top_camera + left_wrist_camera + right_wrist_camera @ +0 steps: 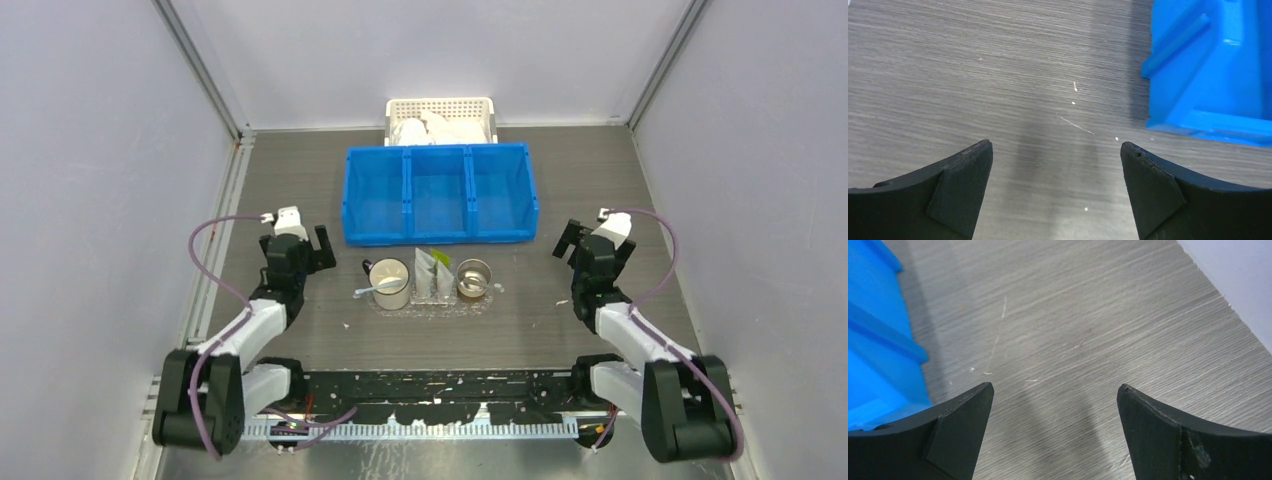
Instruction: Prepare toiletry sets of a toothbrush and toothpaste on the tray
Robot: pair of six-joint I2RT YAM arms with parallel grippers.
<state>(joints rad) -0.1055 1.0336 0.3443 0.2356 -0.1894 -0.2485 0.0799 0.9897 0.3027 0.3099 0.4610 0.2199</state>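
The clear tray (480,305) lies in front of the blue bin, mid-table. On it stand a white cup (391,285), a steel cup (473,279) and, between them, upright toothpaste tubes (432,275), white with one green end. A white toothbrush (366,292) leans out of the white cup to the left. My left gripper (295,243) is open and empty, left of the tray, over bare table in the left wrist view (1056,150). My right gripper (592,242) is open and empty, right of the tray, over bare table in the right wrist view (1055,390).
The blue three-compartment bin (440,193) sits behind the tray; its corner shows in the left wrist view (1208,65) and in the right wrist view (878,340). A white perforated basket (440,108) holding white items stands at the back wall. Walls enclose the table on three sides.
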